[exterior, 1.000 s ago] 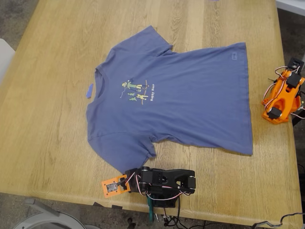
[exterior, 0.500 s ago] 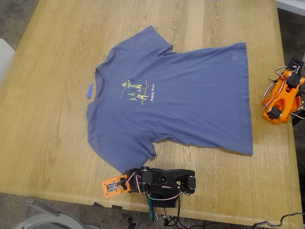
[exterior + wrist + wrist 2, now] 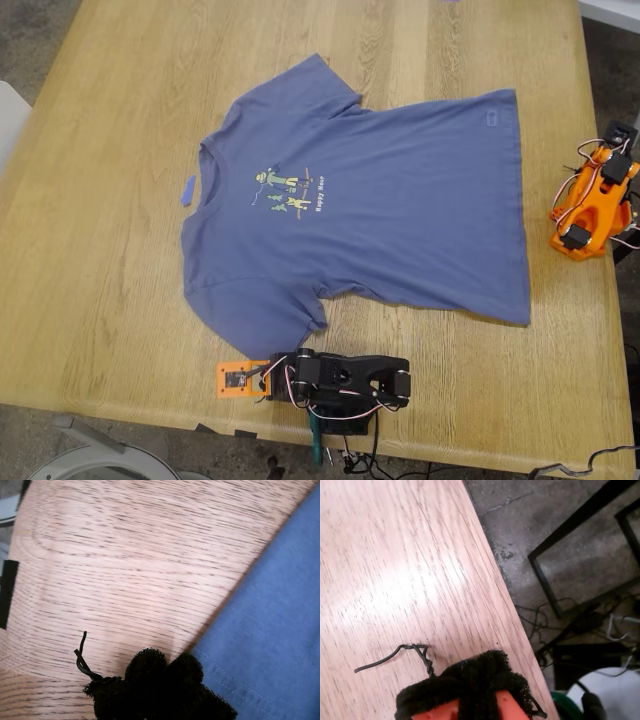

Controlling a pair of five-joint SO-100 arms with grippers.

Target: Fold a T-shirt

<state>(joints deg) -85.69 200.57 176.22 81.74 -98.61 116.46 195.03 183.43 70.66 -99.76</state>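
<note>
T-shirt (image 3: 400,210) lies flat, print side up, in the middle of the table (image 3: 100,300), collar toward the exterior view's left and hem toward its right. A tiny blue scrap (image 3: 188,189) sits just off the collar, not touching it. A black arm (image 3: 345,378) lies folded along the table's bottom edge, its orange end just beside the lower sleeve. An orange arm (image 3: 590,200) is tucked at the right edge, apart from the hem.

My first gripper (image 3: 165,672) hangs over bare wood right next to a stitched edge of the shirt (image 3: 280,630); its jaws look pressed together, nothing between them. My second gripper (image 3: 470,690) is over the table's edge, with floor (image 3: 530,525) and cables beyond it; can't tell how its jaws stand.

Plenty of bare wood at upper left and lower left in the exterior view.
</note>
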